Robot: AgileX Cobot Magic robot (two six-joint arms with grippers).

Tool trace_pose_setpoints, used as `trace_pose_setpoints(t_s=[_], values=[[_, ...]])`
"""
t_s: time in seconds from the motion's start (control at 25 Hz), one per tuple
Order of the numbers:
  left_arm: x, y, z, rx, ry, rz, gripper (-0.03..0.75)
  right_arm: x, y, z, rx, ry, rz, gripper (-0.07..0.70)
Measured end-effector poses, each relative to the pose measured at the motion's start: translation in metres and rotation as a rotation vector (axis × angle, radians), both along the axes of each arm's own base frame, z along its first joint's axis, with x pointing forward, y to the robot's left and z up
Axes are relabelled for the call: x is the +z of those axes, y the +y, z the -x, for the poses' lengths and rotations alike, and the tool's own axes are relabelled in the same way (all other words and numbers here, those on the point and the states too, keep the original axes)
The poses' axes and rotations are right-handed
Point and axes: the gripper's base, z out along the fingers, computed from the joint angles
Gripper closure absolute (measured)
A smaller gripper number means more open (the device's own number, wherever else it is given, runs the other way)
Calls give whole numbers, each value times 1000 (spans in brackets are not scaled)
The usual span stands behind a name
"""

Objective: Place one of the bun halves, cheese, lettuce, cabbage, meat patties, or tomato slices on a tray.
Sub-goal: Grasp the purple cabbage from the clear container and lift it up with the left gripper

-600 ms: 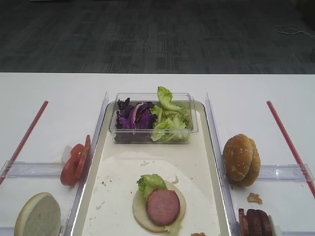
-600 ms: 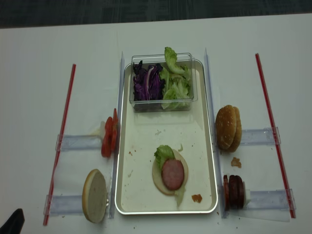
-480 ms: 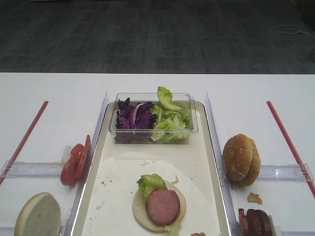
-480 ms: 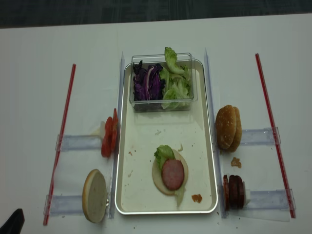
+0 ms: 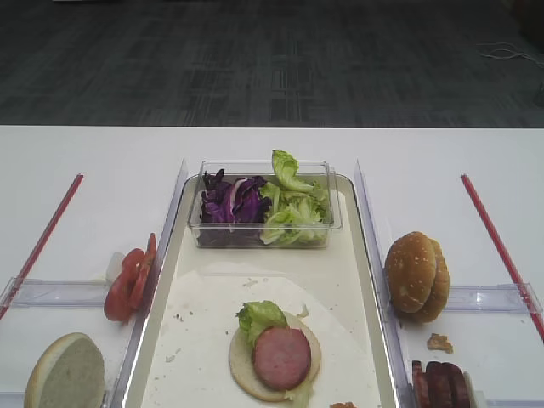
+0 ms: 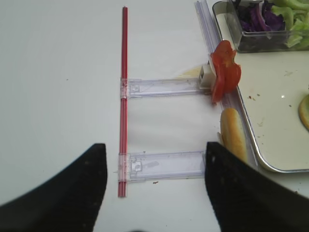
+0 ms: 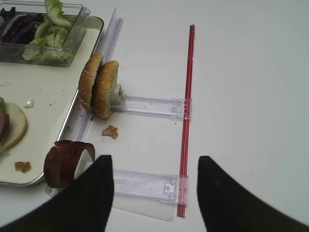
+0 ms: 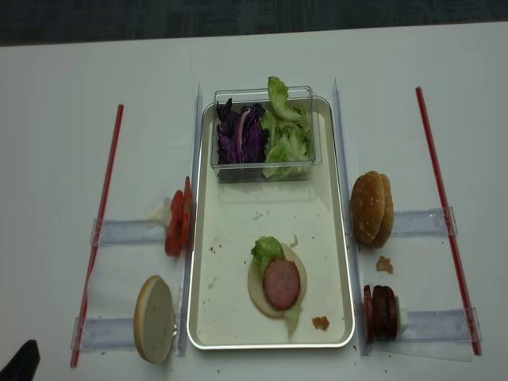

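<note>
The cream tray [image 5: 204, 297] carries a bun half topped with lettuce and a meat patty [image 5: 281, 357]. At its far end a clear tub holds purple cabbage [image 5: 228, 204] and lettuce [image 5: 293, 212]. Tomato slices [image 6: 225, 76] and a bun half [image 6: 233, 135] stand on edge left of the tray. On its right stand two bun halves [image 7: 99, 87] and meat patties [image 7: 65, 162]. The cheese is out of view. My left gripper [image 6: 155, 145] hangs open above a clear holder [image 6: 164, 164], holding nothing. My right gripper [image 7: 154, 158] is open over the table right of the patties.
Red strips [image 8: 101, 214] [image 8: 443, 206] run along both outer sides of the white table. Clear holders [image 7: 154, 106] reach from them toward the tray. A crumb [image 7: 110, 131] lies by the right buns, another [image 8: 321, 322] on the tray's near right corner.
</note>
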Motion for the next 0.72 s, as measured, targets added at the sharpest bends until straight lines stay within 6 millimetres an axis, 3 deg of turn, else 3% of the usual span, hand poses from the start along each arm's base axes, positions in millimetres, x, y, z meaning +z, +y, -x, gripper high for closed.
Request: trace_pose_setpoints(t_s=[0.72], values=[[0,1,0,7,0,-10,294,0,0,0,0,0,0,218]])
